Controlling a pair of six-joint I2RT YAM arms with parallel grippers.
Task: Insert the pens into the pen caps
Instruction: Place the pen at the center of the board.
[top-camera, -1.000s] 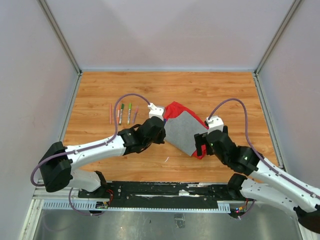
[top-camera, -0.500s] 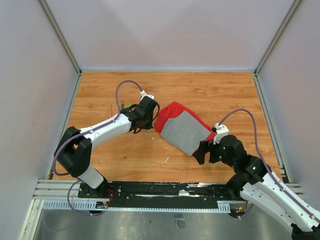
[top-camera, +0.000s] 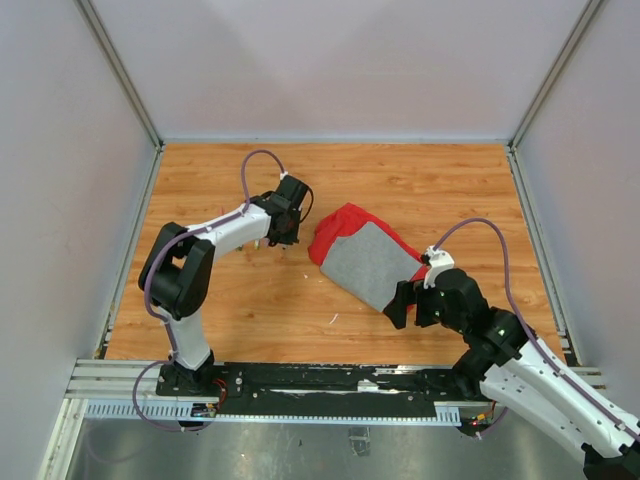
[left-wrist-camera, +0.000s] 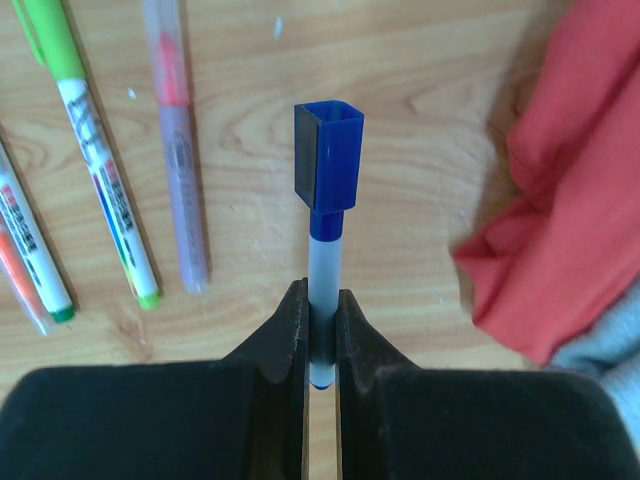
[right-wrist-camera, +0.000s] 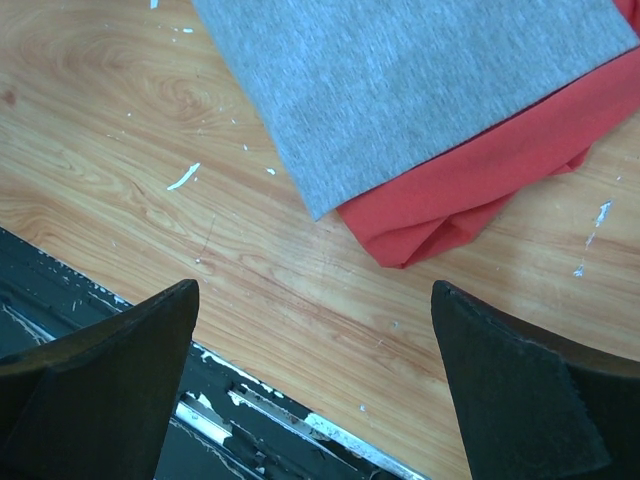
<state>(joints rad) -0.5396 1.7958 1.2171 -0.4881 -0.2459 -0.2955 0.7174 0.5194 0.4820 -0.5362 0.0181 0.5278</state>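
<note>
The left gripper (left-wrist-camera: 320, 305) is closed tightly on a blue pen (left-wrist-camera: 322, 265), which is pinched near its rear end and held above the desk (top-camera: 450, 190), pointing away from the wrist. A blue cap (left-wrist-camera: 328, 155) is seen on the pen's far end. Other pens (left-wrist-camera: 105, 190) are laid side by side on the desk to the left of the held one, roughly parallel; a green-ended and a pink one can be made out. A red-and-grey cloth (top-camera: 365, 255) is spread mid-desk, to the right of the held pen. The right gripper (right-wrist-camera: 312, 290) is spread fully apart with nothing held, poised over the cloth's near corner.
</note>
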